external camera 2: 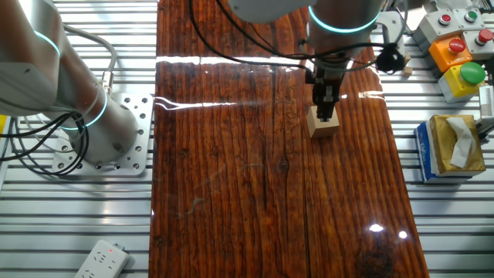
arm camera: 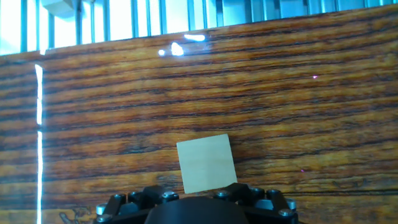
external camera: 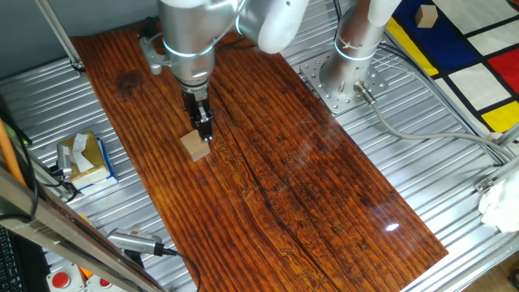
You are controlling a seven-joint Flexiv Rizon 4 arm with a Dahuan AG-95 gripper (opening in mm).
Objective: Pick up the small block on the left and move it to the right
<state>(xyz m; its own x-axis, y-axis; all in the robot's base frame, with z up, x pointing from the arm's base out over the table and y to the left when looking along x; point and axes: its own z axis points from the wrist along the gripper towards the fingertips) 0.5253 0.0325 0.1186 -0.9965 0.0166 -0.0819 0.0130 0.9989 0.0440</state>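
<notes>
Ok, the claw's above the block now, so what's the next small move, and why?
Probably lower the claw to the small block, so the fingers can straddle it. In both fixed views its tips only seem to reach the cube's top, and the cube sits flat on the dark board. The hand view shows the block just ahead of the fingers. It is not gripped yet, so lower and close before lifting.
</notes>
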